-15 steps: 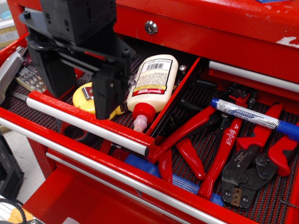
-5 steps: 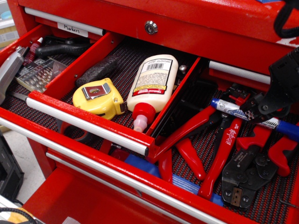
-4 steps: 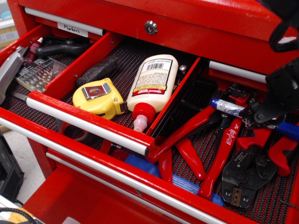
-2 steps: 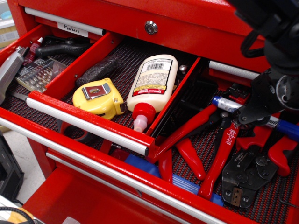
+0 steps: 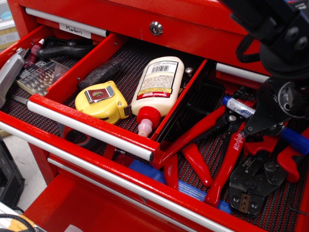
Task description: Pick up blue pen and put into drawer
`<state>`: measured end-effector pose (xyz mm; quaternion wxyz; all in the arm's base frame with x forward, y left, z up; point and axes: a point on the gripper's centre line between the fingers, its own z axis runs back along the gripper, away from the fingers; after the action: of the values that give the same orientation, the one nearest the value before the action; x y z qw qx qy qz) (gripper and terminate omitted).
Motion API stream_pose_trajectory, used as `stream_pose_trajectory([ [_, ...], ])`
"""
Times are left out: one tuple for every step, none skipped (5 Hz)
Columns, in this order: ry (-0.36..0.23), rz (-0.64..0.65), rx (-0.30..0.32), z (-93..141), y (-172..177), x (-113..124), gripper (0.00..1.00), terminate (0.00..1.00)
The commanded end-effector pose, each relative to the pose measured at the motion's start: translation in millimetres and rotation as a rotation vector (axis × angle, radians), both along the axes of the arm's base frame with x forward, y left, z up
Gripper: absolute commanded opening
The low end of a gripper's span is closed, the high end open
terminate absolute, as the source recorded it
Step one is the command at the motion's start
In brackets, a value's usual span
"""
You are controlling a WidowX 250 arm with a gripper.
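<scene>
The thick blue pen (image 5: 240, 107), a white barrel with blue printing and a dark blue cap at its left end, lies across the red-handled pliers (image 5: 219, 145) in the right-hand drawer compartment (image 5: 203, 140). Its capped end points up and left; its blue tail shows again at the far right edge of the view. The middle of the barrel is hidden behind the black robot gripper (image 5: 260, 123), which sits directly over it. One dark finger (image 5: 256, 126) reaches down on the near side of the barrel. Whether the jaws are clamped on the pen or merely straddling it cannot be determined; the contact area is hidden by the gripper body.

The pliers and a black crimping tool (image 5: 251, 179) rest on dark ribbed liner. A flat blue strip (image 5: 188, 189) lies at the front edge of this compartment, partly under the plier handles.

A red divider wall separates this compartment from the middle one. There, a white glue bottle with a red nozzle and barcode label (image 5: 157, 87) lies on its side, nozzle toward the front. Just beside it to the left sits a yellow tape measure with a metal clip (image 5: 101, 100), and behind that a dark oblong block (image 5: 100, 73).

The leftmost compartment holds a clear case of bits (image 5: 39, 77) and black-handled tools (image 5: 65, 48). A white label reading "Markers" (image 5: 75, 30) is fixed on the cabinet face above, with a round silver lock (image 5: 155, 28) to its right.
</scene>
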<state>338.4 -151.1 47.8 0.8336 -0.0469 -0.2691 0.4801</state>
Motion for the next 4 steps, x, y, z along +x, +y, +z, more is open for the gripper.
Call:
stream_pose_trajectory([
  [0.055, -0.017, 0.032, 33.3, 15.3, 0.8, 0.0, 0.0],
  [0.177, 0.012, 0.038, 66.8, 27.9, -21.9, 0.0, 0.0],
  [0.283, 0.004, 0.08, 99.6, 42.6, -48.8, 0.0, 0.0],
  [0.344, -0.028, 0.16, 123.8, 66.1, -67.1, 0.0, 0.0],
])
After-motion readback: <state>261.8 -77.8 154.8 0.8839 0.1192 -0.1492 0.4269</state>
